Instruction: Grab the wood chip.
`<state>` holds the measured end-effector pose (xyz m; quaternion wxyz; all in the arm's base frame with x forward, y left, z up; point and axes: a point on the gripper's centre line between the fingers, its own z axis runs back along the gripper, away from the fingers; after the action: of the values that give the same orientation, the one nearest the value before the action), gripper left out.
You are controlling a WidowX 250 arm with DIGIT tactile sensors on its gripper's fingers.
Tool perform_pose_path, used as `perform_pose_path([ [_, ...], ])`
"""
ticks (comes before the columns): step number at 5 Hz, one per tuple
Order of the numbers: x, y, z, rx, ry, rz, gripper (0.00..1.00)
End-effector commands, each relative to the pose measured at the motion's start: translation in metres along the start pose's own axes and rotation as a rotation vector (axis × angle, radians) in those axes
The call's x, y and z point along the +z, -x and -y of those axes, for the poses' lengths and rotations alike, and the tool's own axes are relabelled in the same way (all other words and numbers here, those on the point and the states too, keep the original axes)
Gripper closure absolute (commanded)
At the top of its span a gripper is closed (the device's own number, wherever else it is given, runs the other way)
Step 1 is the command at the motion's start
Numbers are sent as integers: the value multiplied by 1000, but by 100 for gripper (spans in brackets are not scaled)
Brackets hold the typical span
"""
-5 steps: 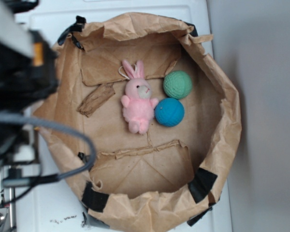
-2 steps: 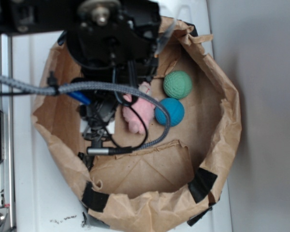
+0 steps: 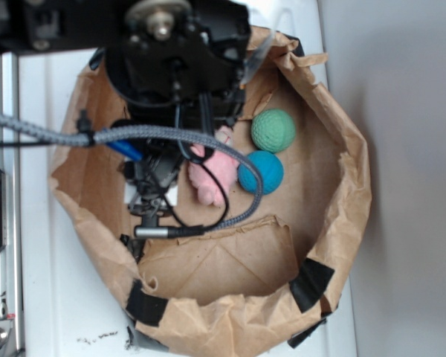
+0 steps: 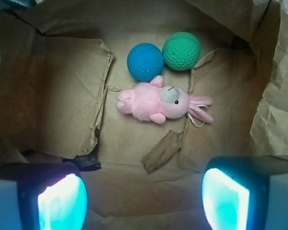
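Hovering inside the paper bag (image 4: 273, 86), my pincer (image 4: 144, 196) hangs wide open and empty — the wood chip (image 4: 162, 151) lies flat between its pads, just below the pink bunny (image 4: 158, 103).

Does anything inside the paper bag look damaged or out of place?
The brown paper bag is crumpled, and its bottom flaps have torn, ragged edges. The pink plush bunny lies on its back. The rough brown wood chip looks intact.
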<state>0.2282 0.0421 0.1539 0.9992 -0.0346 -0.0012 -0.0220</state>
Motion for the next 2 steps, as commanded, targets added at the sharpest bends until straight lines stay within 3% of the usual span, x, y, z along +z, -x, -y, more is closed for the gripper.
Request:
perform_pose_path([
  [1, -22, -1, -9, 27, -48, 96, 0],
  [2, -51, -6, -17, 66, -24, 122, 0],
])
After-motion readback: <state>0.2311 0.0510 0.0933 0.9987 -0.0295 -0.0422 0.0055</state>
